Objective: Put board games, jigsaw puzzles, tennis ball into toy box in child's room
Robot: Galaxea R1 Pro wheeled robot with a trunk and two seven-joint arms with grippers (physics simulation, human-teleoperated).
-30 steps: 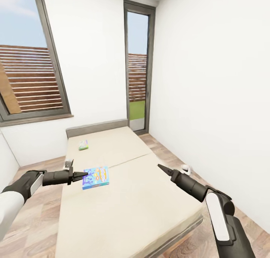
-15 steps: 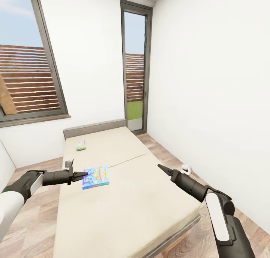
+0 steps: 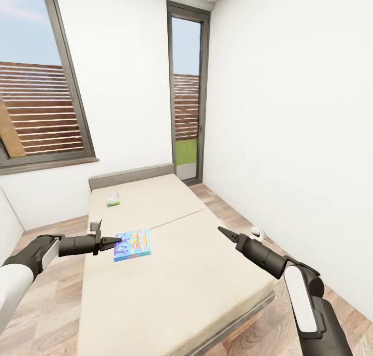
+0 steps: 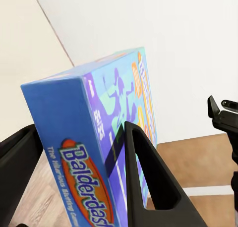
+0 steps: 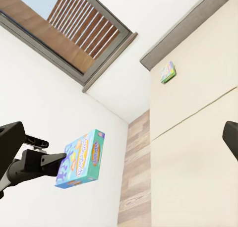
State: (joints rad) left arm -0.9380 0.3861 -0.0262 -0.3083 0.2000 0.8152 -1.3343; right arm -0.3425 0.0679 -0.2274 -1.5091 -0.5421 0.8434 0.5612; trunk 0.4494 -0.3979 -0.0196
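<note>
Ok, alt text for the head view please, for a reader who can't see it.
The left gripper holds a blue Balderdash board game over the beige bed. A second, green board game lies near the headboard, and the right gripper is empty.

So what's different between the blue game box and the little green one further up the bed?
The blue game box is pinched at one edge by the left claw and held off the mattress; the green box lies flat on the bed, untouched. The blue box looks bigger, though it is also nearer the camera. Its side reads "Balderdash"; the green box's print is too small to read. Both are flat, colourful cardboard boxes.
</note>
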